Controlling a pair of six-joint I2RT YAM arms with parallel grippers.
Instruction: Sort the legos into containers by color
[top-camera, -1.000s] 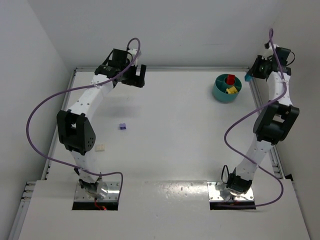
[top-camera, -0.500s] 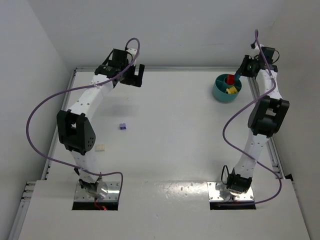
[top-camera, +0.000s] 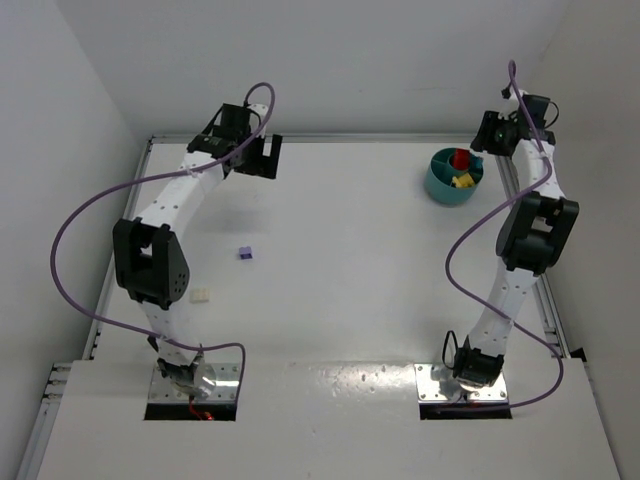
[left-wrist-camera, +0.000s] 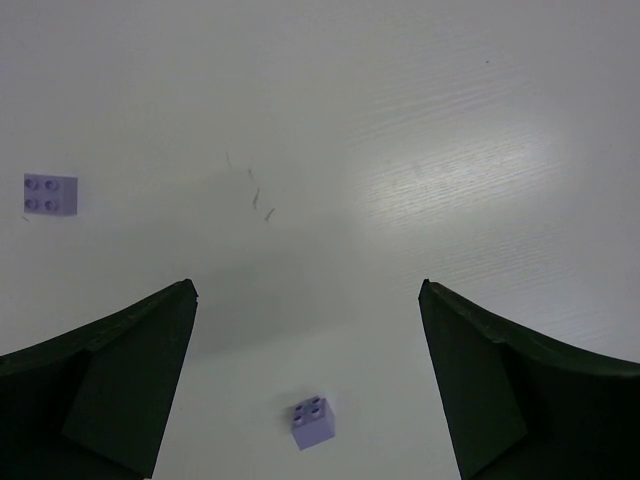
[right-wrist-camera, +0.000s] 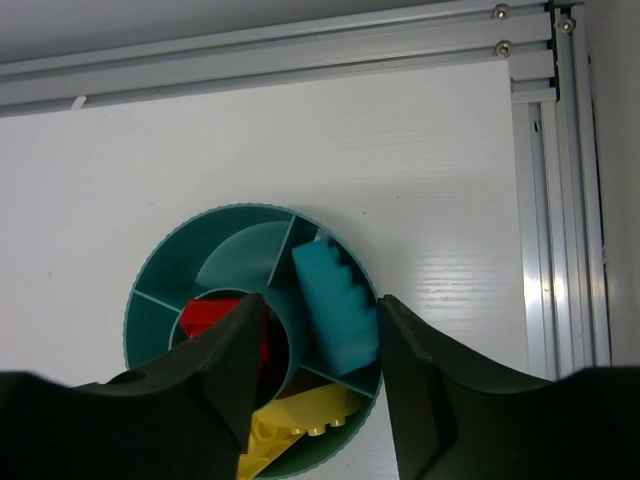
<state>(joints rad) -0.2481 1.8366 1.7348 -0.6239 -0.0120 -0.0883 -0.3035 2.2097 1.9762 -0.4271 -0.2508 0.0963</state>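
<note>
The left gripper (top-camera: 255, 155) hangs over the far left of the table (top-camera: 350, 260) with its jaws spread as wide as they go and nothing between them. Its wrist camera looks down on two purple bricks lying flat on the bare surface, one (left-wrist-camera: 313, 421) near the bottom of that view and the other (left-wrist-camera: 50, 194) well apart at the left edge. A cream brick (top-camera: 201, 296) sits nearer the arm bases on the left side.

At the far right, the right gripper (right-wrist-camera: 320, 300) hovers over the teal dish (right-wrist-camera: 135, 300). Its jaws stand partly spread around a cyan brick (right-wrist-camera: 335, 305), which sits tilted in a compartment on the right side of the dish. A gap shows between the brick and one finger (right-wrist-camera: 235, 350) (whether the other finger touches it cannot be told). A red brick (right-wrist-camera: 215, 318) lies in the middle of the dish and a yellow brick (right-wrist-camera: 290, 425) in a nearer compartment.
</note>
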